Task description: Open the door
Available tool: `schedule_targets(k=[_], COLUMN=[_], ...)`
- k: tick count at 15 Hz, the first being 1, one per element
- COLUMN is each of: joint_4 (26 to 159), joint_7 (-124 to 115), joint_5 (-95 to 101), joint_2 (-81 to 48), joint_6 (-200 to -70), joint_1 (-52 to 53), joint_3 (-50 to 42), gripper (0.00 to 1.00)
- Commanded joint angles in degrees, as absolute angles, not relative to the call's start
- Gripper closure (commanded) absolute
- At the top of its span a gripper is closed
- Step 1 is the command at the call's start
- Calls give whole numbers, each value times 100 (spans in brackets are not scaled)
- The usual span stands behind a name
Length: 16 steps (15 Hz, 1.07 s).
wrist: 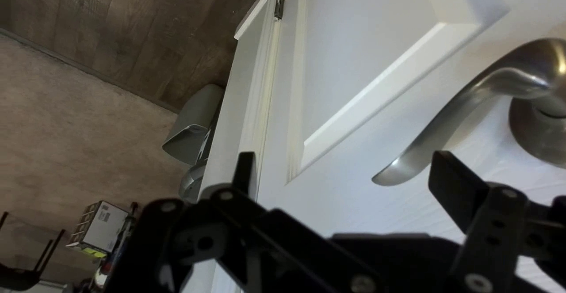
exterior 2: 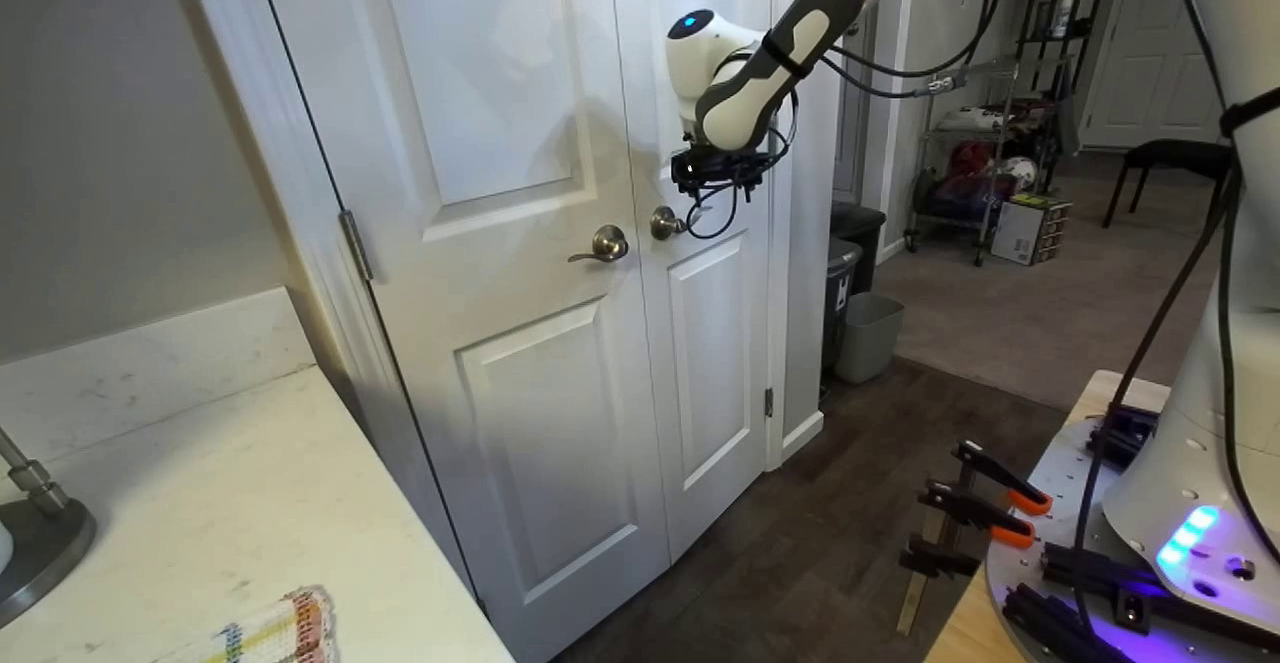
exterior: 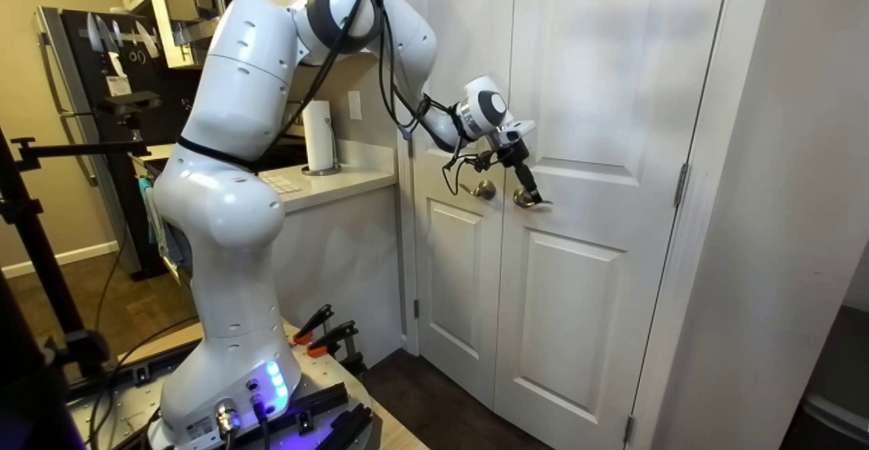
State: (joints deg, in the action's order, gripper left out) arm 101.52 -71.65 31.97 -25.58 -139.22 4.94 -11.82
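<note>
The door (exterior: 611, 209) is a tall white panelled leaf standing shut against its frame, also seen in an exterior view (exterior 2: 705, 373) and the wrist view (wrist: 376, 41). Its silver lever handle (exterior: 521, 198) is near its left edge; the lever (wrist: 446, 125) looks level in an exterior view (exterior 2: 663, 224). My gripper (exterior: 529, 180) is open and empty at the handle, pointing down at the door; an exterior view (exterior 2: 718, 175) shows it just above the lever. In the wrist view the lever's tip lies between the fingers (wrist: 345, 165), nearer the right finger and beyond the fingertips. Contact cannot be told.
The matching white leaf (exterior: 448, 267) adjoins on the left, with its own handle (exterior: 484, 189). A counter (exterior: 370, 177) with a paper towel roll (exterior: 318, 136) stands beside it. Clamps (exterior 2: 970, 508) stick out from the robot's base. A grey bin (exterior 2: 870, 338) stands past the frame.
</note>
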Motion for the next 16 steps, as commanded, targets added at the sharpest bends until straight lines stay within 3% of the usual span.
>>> schedule_targets(k=[1, 16], joint_4=[10137, 9499], joint_7=[-7401, -7372], joint_5=[3190, 3115], joint_2=[-2646, -2970], joint_6=[-13867, -13934], joint_1=[573, 496], joint_3=[-1317, -1475], gripper=[0, 0])
